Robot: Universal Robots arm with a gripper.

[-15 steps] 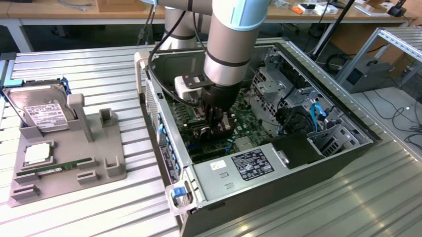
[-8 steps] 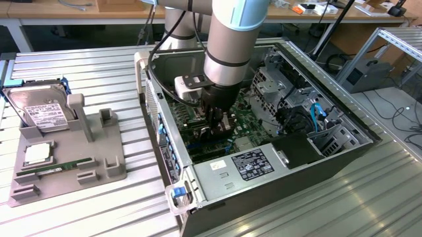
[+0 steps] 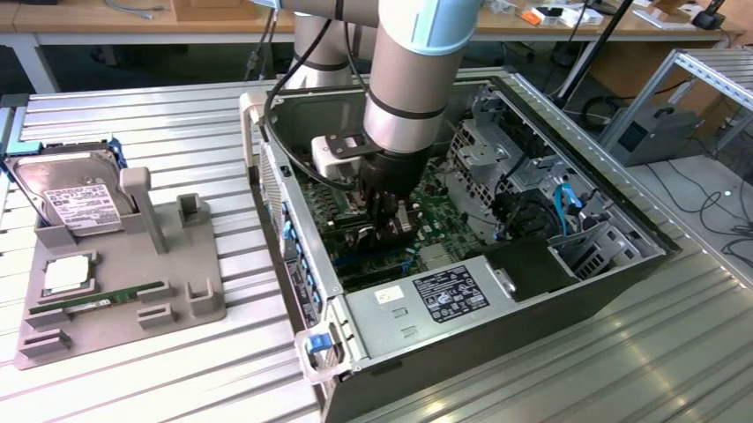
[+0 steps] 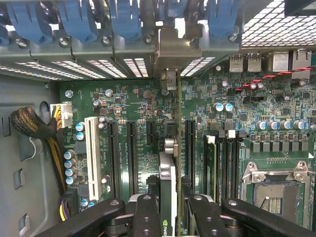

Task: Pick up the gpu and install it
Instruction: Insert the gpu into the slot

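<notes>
The gpu [image 4: 168, 173] stands edge-on between my fingers [image 4: 146, 217], a thin green card whose silver end bracket [image 4: 170, 49] reaches the case's rear slot wall. My gripper [image 4: 170, 210] is shut on it from both sides. The card sits over the motherboard [image 4: 138, 103], in line with the long black expansion slots [image 4: 131, 153]; whether it is seated I cannot tell. In the exterior view my gripper [image 3: 391, 231] is deep inside the open computer case [image 3: 471, 335], just above the board, and the gpu [image 3: 398, 240] shows as a dark shape under it.
A grey fixture tray [image 3: 176, 300] on the exterior view's left carries a hard drive [image 3: 77, 204], a processor [image 3: 67, 273] and a memory stick [image 3: 100, 301]. Inside the case are drive cages [image 3: 482, 154], blue cables [image 3: 565, 203], blue slot latches [image 4: 79, 22] and a cable bundle [image 4: 34, 126].
</notes>
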